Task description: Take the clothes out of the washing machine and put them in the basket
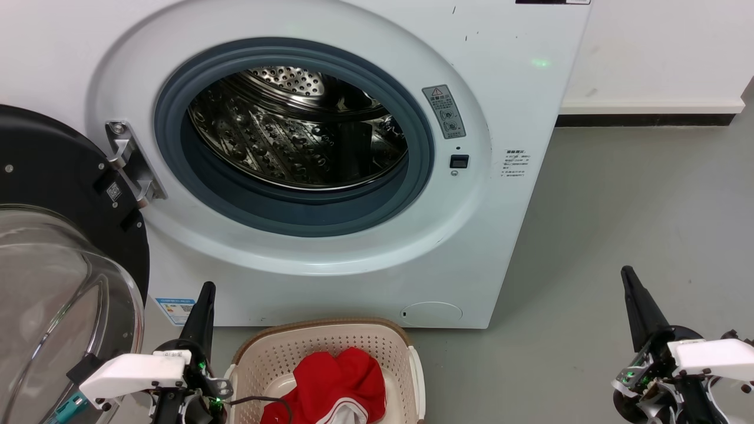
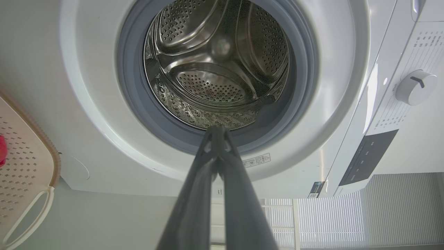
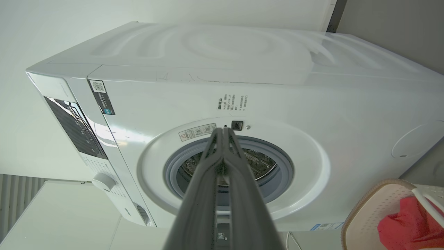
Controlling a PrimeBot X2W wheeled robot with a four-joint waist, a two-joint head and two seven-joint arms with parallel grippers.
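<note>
Washing machine (image 1: 518,88) stands on a grey floor (image 1: 618,206). Door (image 1: 59,176) is swung wide open to the robot's left, with its glass bowl facing out. Grey rubber ring (image 1: 294,218) frames the steel drum (image 1: 294,135); perforated wall and paddles show clearly in the left wrist view.

Basket (image 1: 259,359) sits on the floor just in front of the machine's base, below the opening. Clothes (image 1: 336,383) lie inside it: a bunched red heap, with white trim showing at the lower edge of the head view. I cannot tell the two garments apart in the pile. The right wrist view shows the same red heap against the basket's inner wall.

Left pincer (image 1: 207,287) is low, just beside the basket's left rim. Its fingers are pressed together, with nothing between them, and point up at the machine's front. Its wrist view looks straight into the drum.

Right pincer (image 1: 626,271) is well apart to the right, over bare floor. Its fingers are together too and it carries nothing. Its wrist view takes in the machine's front, control panel and dial (image 3: 103,181).
</note>
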